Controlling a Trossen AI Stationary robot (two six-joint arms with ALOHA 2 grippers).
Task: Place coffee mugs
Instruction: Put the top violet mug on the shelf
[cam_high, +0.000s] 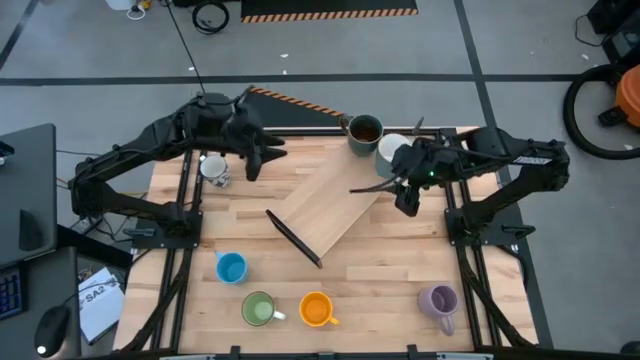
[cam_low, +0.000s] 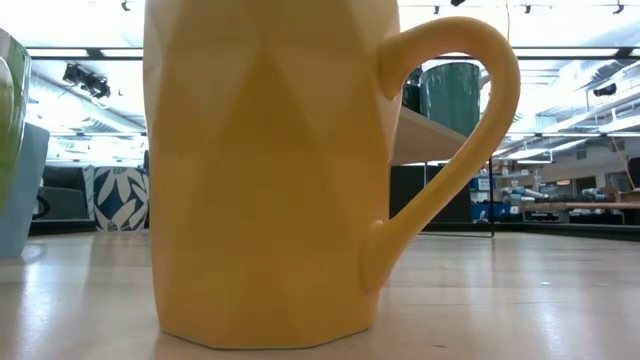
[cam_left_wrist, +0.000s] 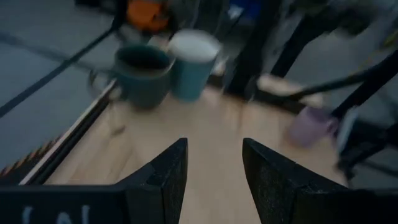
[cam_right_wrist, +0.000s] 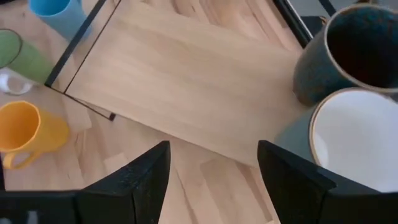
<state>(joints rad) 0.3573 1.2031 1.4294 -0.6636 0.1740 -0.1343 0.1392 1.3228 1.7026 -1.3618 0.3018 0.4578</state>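
My right gripper (cam_high: 406, 196) hangs at about 2 o'clock on the table (cam_high: 380, 262), fingers spread wide and holding nothing, just beside the white mug (cam_high: 392, 149) and the dark mug (cam_high: 364, 132) that stand touching each other at the far edge near 1 o'clock. Those two already stand on the shelf: in my right wrist view the white mug (cam_right_wrist: 354, 134) lies right past one finger, the dark mug (cam_right_wrist: 354, 53) behind it. My left gripper (cam_high: 262, 152) hovers at about 11 o'clock, its fingers parted and empty too, close to a small patterned mug (cam_high: 215, 169) at 10 o'clock. The raised wooden shelf (cam_high: 325, 212) lies slantwise across the middle, the dark mug and the white mug on its far end, so I take it as the place the mugs are meant to go. Along the near edge the blue mug (cam_high: 231, 267), green mug (cam_high: 258, 308) and orange mug (cam_high: 316, 309) stand in a loose row from 7 to 6 o'clock, with the lilac mug (cam_high: 438, 302) alone at 5 o'clock, all upright, all apart from the shelf, none yet placed
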